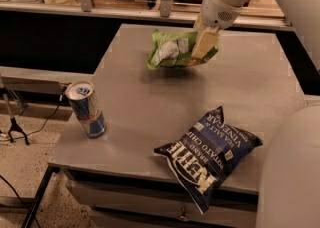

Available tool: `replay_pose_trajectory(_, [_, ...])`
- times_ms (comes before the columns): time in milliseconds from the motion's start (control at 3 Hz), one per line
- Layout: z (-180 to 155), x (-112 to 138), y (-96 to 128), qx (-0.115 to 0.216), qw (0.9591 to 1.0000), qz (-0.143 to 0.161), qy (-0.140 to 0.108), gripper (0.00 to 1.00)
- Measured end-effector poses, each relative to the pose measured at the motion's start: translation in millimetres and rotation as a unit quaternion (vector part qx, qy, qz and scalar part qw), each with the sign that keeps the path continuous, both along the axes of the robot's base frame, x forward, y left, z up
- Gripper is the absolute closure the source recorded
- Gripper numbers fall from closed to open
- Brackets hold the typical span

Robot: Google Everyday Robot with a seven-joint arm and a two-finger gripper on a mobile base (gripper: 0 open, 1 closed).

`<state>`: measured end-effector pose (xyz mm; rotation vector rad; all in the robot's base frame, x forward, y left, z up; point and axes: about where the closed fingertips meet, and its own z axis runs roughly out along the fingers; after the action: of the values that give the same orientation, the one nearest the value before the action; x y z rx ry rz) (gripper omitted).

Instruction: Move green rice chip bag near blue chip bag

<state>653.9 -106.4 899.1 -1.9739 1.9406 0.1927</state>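
Observation:
The green rice chip bag [175,50] hangs a little above the far middle of the grey table [145,107], its shadow on the tabletop below it. My gripper [204,44] is shut on the bag's right end, with one cream finger [203,45] showing across the front of it. The blue chip bag [210,153] lies flat at the table's near right edge, well in front of the green bag and apart from it.
A blue-silver drink can [86,109] stands upright at the table's near left. A counter with clear panels and containers runs behind the table. My white arm crosses the upper right, and a large white part of my body fills the lower right corner.

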Motion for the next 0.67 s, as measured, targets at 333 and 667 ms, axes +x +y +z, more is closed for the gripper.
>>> replay_pose_trajectory(333, [20.6,-10.3,-4.4,0.031,0.9975,0.046,-0.044,1.00])
replay_pose_trajectory(667, [24.0,-9.8,-11.3,0.038,0.9950,0.062,-0.068,1.00])
